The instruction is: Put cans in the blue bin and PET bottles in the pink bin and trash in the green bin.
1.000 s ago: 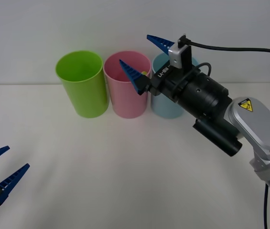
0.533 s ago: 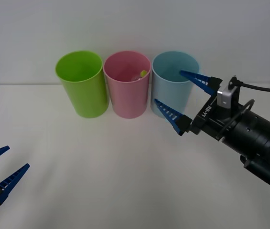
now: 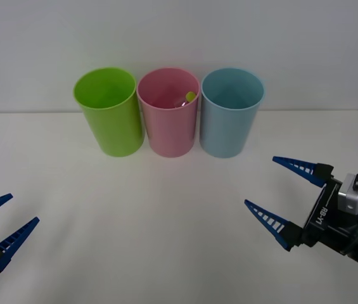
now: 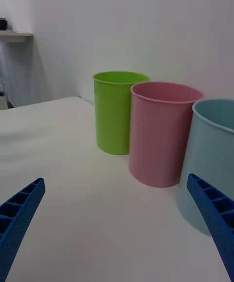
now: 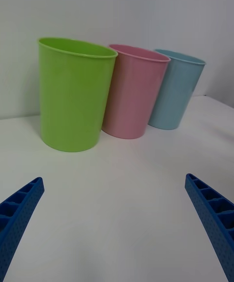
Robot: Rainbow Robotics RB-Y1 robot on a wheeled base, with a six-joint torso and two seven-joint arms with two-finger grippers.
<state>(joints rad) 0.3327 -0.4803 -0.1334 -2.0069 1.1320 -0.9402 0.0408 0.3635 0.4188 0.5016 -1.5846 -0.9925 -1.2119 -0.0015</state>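
Blue ribbed fingers mark both grippers, and both sets of jaws stand wide apart with nothing between them. On the right side of the white table, the right gripper hangs well above the bare surface, well in front of the bins and touching none of them; its fingers point toward the middle of the table. At the near left corner the left gripper is parked, its jaws likewise spread and empty, far from the bins.

Along the back of the table three tapered round bins stand upright in a row, just beside one another. To the left is the green bin, in the middle the pink bin, and to the right the blue bin. Inside the pink bin lies the PET bottle, of which the lime-green cap and a little clear plastic show against the inner wall, near the side toward the blue bin. What can be seen of the insides of the green and blue bins shows only plain walls; their bottoms are hidden from the front view.

Both wrist views look across the table at the bins' outsides, not into them
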